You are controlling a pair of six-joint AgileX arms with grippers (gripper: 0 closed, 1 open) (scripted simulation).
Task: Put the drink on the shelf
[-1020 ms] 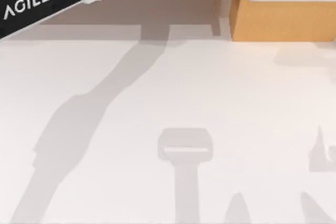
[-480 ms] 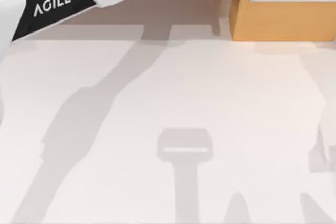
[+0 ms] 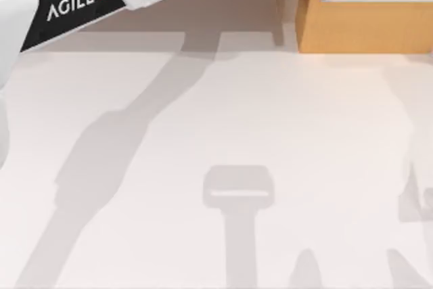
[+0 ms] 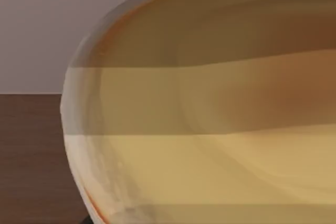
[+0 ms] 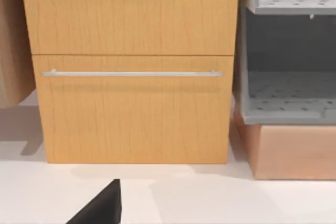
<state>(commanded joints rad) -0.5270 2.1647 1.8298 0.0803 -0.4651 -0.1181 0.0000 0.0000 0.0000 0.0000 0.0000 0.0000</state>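
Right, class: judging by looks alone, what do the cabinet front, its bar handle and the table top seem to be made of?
Cabinet: looks like orange-toned wood or wood veneer, matt, with fine vertical grain lines.
Bar handle: seemingly brushed metal, a thin silver-grey rod with a pale highlight.
Table top: a smooth, plain off-white surface, perhaps laminate or painted board; soft shadows, no grain, so the material stays open.

Bare table (image 3: 270, 120) lies open; cabinet (image 3: 365, 11) blocks the far right.

Glossy drink (image 4: 210, 129), wood-grain cabinet (image 5: 131, 114)
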